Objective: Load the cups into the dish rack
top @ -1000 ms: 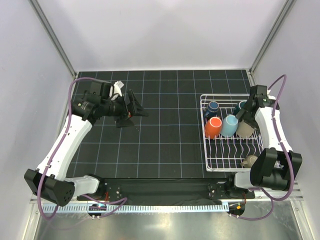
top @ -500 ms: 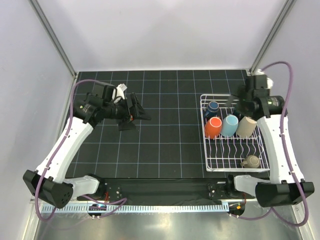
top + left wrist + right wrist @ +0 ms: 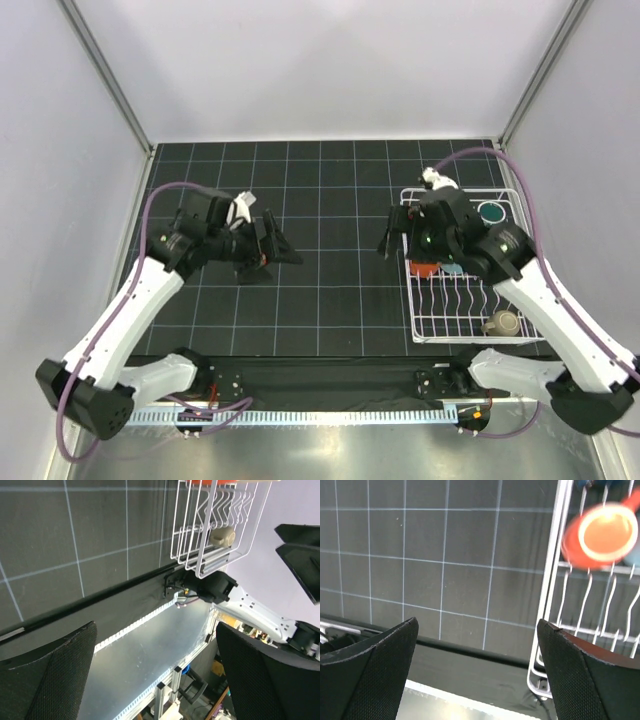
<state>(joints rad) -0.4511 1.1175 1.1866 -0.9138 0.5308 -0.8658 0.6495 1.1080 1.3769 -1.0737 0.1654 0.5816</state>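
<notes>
White wire rack at right of black gridded bench, round orange cup among its prongs (blurred), taupe handled mug in near corner, left gripper and right gripper both spread wide.

- Counter: black mat ruled with a thin white grid, matte, no glare.
- Back wall, left wall and right wall: plain white panels closing in the counter on three sides.
- Grey metal post at the back left corner, second post at the back right.
- Near edge, going outward: black cloth strip, white toothed rail, brushed metal sheet.
- Light: even and diffuse, with soft shadows only.
- Left wrist view, past the counter's edge: aluminium frame legs and dim clutter, possibly on the floor; too blurred to tell.
</notes>
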